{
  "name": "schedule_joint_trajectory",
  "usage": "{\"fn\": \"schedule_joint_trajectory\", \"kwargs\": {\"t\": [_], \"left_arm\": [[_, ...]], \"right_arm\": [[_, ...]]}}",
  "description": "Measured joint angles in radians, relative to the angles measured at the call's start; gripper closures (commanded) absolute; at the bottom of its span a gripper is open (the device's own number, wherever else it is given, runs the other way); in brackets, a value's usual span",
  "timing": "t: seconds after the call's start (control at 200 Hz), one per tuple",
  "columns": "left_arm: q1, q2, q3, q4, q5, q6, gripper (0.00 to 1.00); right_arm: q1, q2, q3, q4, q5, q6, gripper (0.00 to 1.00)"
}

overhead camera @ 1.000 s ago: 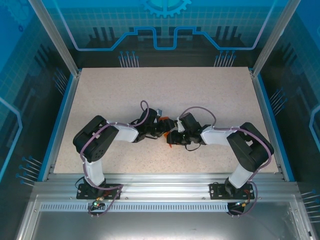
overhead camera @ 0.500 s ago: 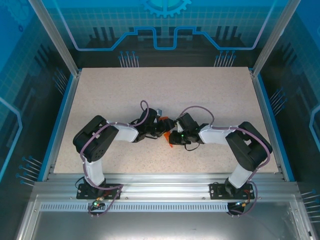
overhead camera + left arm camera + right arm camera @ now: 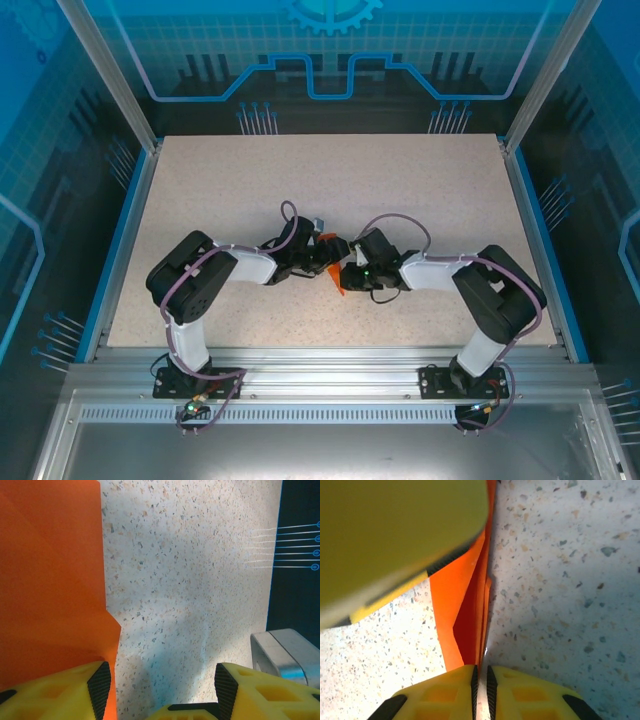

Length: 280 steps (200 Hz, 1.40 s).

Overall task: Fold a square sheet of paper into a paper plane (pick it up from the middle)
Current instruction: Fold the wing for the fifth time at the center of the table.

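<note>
Right gripper (image 3: 481,679): jaws all but closed, just a hairline gap. The layered edge of the orange sheet (image 3: 465,605) runs straight into that gap, so I read it as a pinch on the folded stack. Probable reason: keep the layers together while the crease gets set or a flap gets lifted.

Left gripper (image 3: 159,692): jaws about half apart with bare table (image 3: 190,580) between the pads, gripping nothing. One finger (image 3: 55,692) overlaps the sheet's edge; the other is off the paper, over the table. My guess is it's a hold-down so the sheet can't slide while the right side works the edge. Can't tell if that finger is actually pressing.

In the right wrist view, a blurred yellow finger (image 3: 395,530) of the left gripper hangs over the far part of the sheet, just beside the pinch.

Sheet location: mid-table, a bit near of centre, between the two gripper heads. It's already creased into a narrower shape, with a point poking toward the near edge.

Grey metal block (image 3: 282,652) sits just beyond the off-paper finger; can't identify it.

Writing: none legible. The backdrop panel (image 3: 330,60) has only a gear graphic and circuit-style lines.
</note>
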<state>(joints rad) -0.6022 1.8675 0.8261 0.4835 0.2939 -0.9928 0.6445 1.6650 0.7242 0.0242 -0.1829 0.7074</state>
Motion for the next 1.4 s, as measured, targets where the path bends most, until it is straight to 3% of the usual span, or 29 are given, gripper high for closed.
{"fn": "schedule_joint_trajectory", "kwargs": {"t": [0.255, 0.5, 0.845, 1.17, 1.4], "left_arm": [[-0.001, 0.003, 0.000, 0.000, 0.000, 0.000, 0.40], [-0.001, 0.004, 0.000, 0.001, 0.000, -0.001, 0.40], [-0.001, 0.004, 0.000, 0.001, 0.000, -0.003, 0.40], [-0.001, 0.004, 0.000, 0.000, 0.000, -0.003, 0.40], [-0.001, 0.005, 0.001, 0.000, 0.008, -0.002, 0.40]], "right_arm": [[-0.084, -0.113, -0.121, 0.082, -0.140, 0.056, 0.99], [-0.077, -0.099, -0.113, 0.205, -0.227, 0.122, 1.00], [-0.029, 0.036, -0.082, 0.328, -0.190, 0.237, 1.00], [-0.030, 0.043, -0.079, 0.306, -0.138, 0.243, 0.99], [-0.030, 0.047, -0.102, 0.317, -0.169, 0.242, 0.99]]}}
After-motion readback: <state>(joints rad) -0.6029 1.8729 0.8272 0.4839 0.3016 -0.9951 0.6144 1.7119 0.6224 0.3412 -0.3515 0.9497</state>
